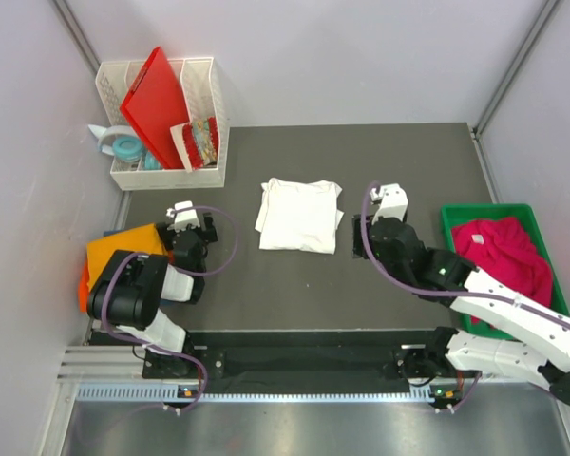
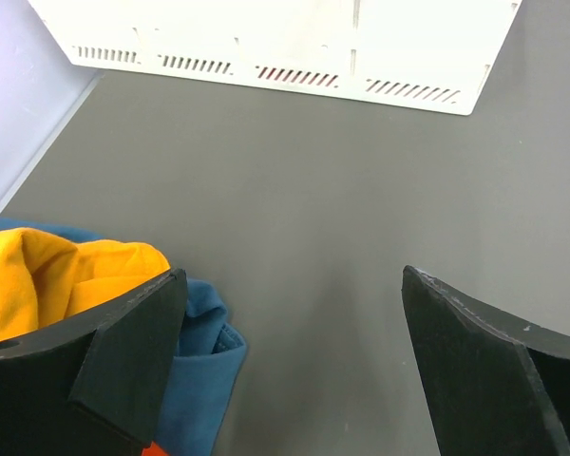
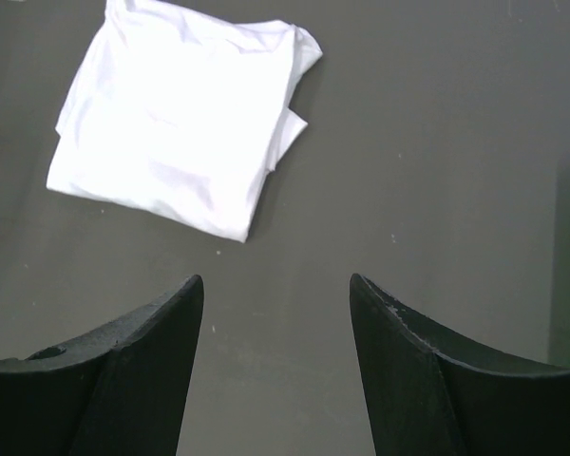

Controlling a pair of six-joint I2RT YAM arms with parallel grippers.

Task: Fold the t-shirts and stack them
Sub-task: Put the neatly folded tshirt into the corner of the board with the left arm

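White t-shirt lies ahead-left of right gripper, apart.

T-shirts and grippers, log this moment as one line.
white t-shirt: folded, mid-table | orange t-shirt: on blue t-shirt, left edge | magenta t-shirt: crumpled in green bin | left gripper: open, empty | right gripper: open, empty

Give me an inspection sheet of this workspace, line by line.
Surface: dark grey mat, flat, no spills seen.
Job's things: white t-shirt folded mid-mat; orange t-shirt lying over a blue t-shirt at the left edge; magenta t-shirt crumpled in the green bin.
Clutter: white rack at the far left, holding a red board.
Tools: left tool open, empty, beside the orange t-shirt; right tool open, empty, short of the white t-shirt.
Cables: purple cable looped along each arm.
Surroundings: pale walls; nothing else seen.
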